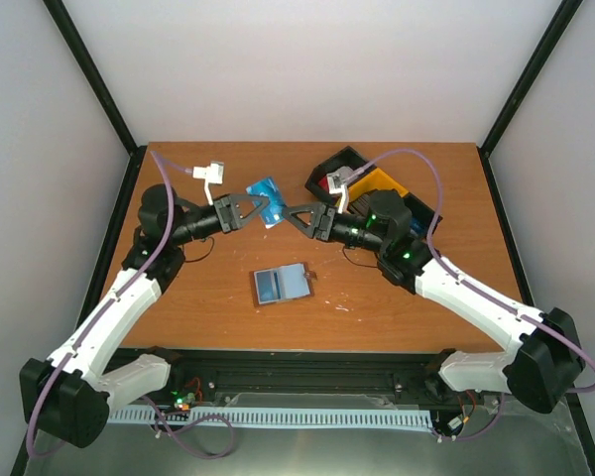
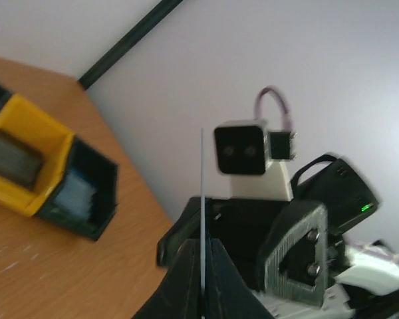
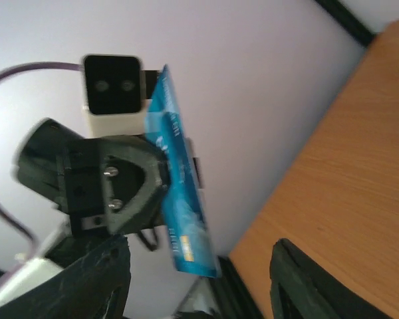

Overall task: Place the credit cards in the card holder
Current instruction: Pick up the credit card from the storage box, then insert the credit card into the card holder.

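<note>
Top external view: both arms meet in mid-air above the table [image 1: 208, 309], with a blue card [image 1: 265, 190] standing on edge between the left tool [image 1: 256, 210] and the right tool [image 1: 290, 215]. The card holder [image 1: 281, 285] lies open and flat on the table just nearer the bases, well below the card, its pale inside facing up. A black-and-yellow tray [image 1: 349, 157] sits at the far right. Left wrist view: the card appears edge-on as a thin vertical line, pinched at its lower end between the left tool's closed fingers [image 2: 186, 279]. The right tool faces it from close by, and the tray lies on the table to the left. Right wrist view: the card's printed face is visible, gripped along one side by the left tool. The right tool's own fingers [image 3: 106, 279] stand wide apart at either side of the lower frame and touch nothing. The step in hand is judged to be a transfer between arms, with the card carried by the left tool alone. The next move probably calls for the right tool to back clear, then for the left arm to lower the card, tilt it toward the open holder and line its edge up with a slot. No card is in the holder yet.
</note>
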{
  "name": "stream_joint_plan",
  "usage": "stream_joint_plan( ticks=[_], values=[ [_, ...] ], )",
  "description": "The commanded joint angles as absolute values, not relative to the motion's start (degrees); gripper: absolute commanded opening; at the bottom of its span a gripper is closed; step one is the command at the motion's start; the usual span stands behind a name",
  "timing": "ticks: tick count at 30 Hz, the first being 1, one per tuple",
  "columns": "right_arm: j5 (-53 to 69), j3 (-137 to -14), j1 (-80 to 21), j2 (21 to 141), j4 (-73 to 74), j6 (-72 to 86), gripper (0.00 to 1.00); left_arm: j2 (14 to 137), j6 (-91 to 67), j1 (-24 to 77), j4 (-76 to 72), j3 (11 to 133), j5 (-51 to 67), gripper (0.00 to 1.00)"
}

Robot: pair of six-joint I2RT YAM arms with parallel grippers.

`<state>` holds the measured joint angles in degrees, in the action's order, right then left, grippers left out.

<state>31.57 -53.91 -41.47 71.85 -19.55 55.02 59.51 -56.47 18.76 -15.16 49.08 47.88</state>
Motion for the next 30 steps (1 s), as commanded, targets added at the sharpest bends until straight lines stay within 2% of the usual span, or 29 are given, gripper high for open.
stream_joint_plan(
  ticks=[1, 5, 9, 14, 19, 23, 30],
  values=[
    [25.63, -54.54, -39.34, 69.82, 2.48, 46.84, 0.58, 58.92, -40.99, 18.98, 10.15, 52.31, 49.32, 0.01],
    [21.26, -52.08, -39.29, 72.37, 11.70, 44.69, 0.59, 60.14, -35.63, 18.99, 23.66, 49.24, 47.37, 0.01],
    [20.57, -52.02, -39.20, 78.56, 15.23, 44.47, 0.59, 63.38, -34.37, 18.98, 26.54, 42.01, 46.43, 0.01],
    [21.63, -55.79, -39.64, 90.34, 17.61, 41.53, 0.56, 71.44, -32.02, 18.98, 24.61, 38.97, 45.54, 0.01],
    [8.65, -64.75, -42.20, 99.07, 30.07, 36.13, 0.56, 79.47, -34.33, 18.98, 17.25, 39.51, 44.45, 0.01],
    [3.91, -66.97, -43.23, 101.83, 33.44, 34.54, 0.56, 85.38, -36.64, 18.98, 13.76, 40.66, 43.06, 0.01],
    [6.92, -66.03, -43.85, 104.40, 32.19, 32.30, 0.51, 90.49, -37.28, 19.07, 6.39, 39.71, 43.02, 0.01]
  ],
)
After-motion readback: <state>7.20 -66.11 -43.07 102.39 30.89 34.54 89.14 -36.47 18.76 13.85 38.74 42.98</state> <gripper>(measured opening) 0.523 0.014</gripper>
